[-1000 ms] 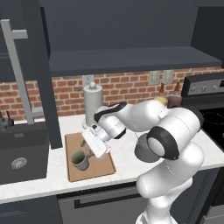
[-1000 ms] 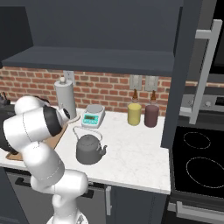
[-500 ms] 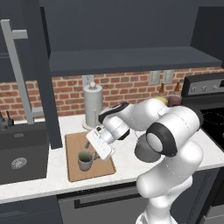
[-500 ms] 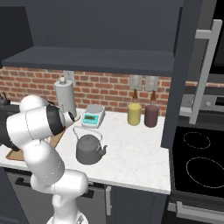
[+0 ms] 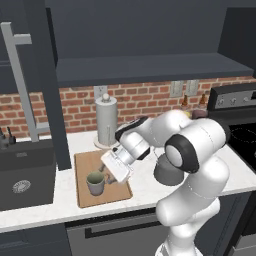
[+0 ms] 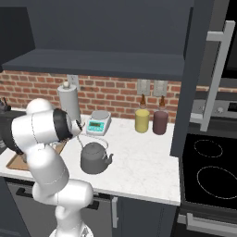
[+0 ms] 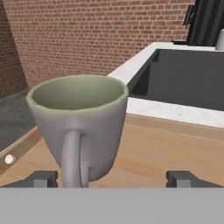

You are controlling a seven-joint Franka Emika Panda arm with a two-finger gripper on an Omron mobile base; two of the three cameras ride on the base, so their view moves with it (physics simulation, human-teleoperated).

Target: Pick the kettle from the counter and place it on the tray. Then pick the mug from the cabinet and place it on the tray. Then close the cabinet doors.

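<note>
The mug (image 7: 78,122) looks like matt glazed ceramic, greyish outside and pale green within. The tray (image 5: 82,165) under it is smooth light wood. The kettle (image 6: 95,159) is dull dark metal. The desk (image 6: 143,162) is pale speckled stone, backed by rough brick wall (image 7: 96,35).

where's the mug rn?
The mug stands upright on the tray, left of the kettle in the left base view; the hand view shows its handle facing the open jaws.
</note>
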